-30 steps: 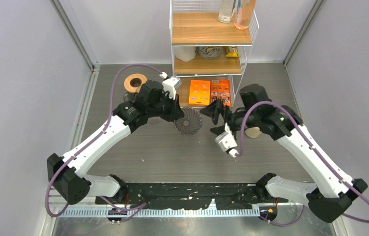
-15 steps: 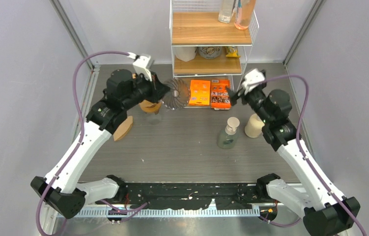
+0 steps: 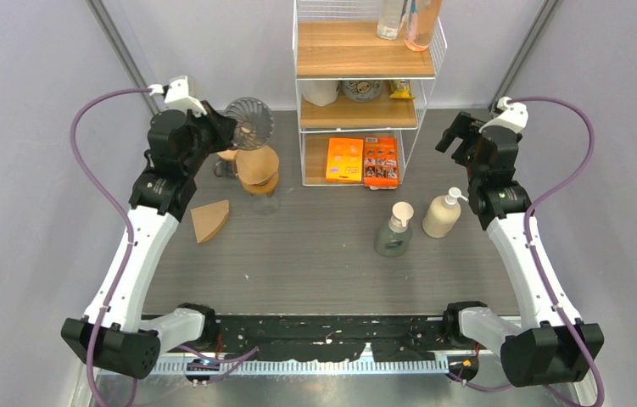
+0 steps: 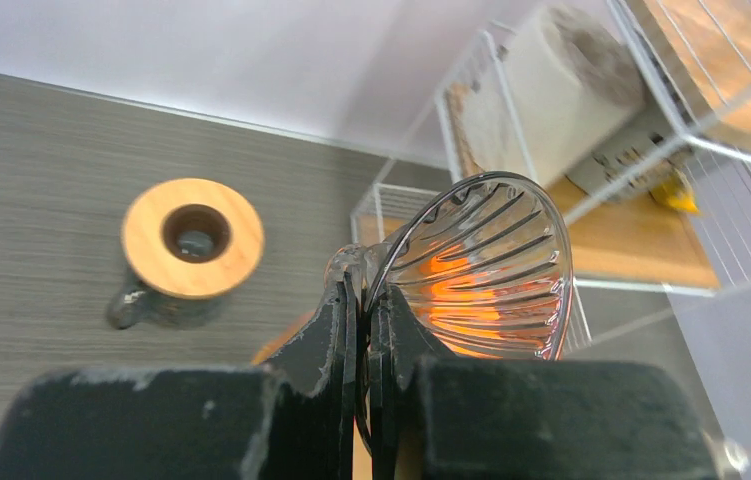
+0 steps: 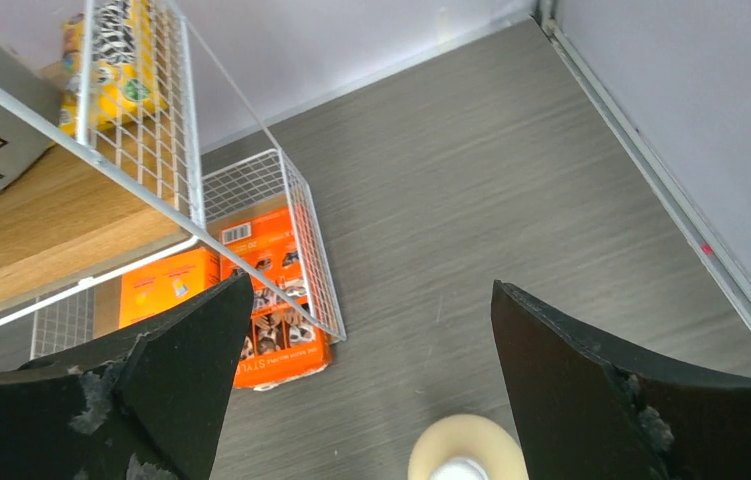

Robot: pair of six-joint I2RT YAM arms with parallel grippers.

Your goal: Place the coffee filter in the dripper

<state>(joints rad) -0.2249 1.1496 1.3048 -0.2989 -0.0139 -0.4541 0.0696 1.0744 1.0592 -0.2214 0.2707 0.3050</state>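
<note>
Your left jaws pinched the dripper (image 4: 481, 270), apparently by its rim, beside the shelf (image 3: 340, 42); it could slip. Right jaws gaped empty.

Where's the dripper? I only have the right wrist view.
Observer: The left end effector, shut on the rim of the glass dripper, holds it above the back left of the table.
Operator: Filter inside?
Observer: No, it's empty. A brown folded filter lies flat on the table, nearer the arm bases.
Operator: Anything else near it?
Observer: A wooden ring with a centre hole stands on the table, left of the dripper in the left wrist view.
</note>
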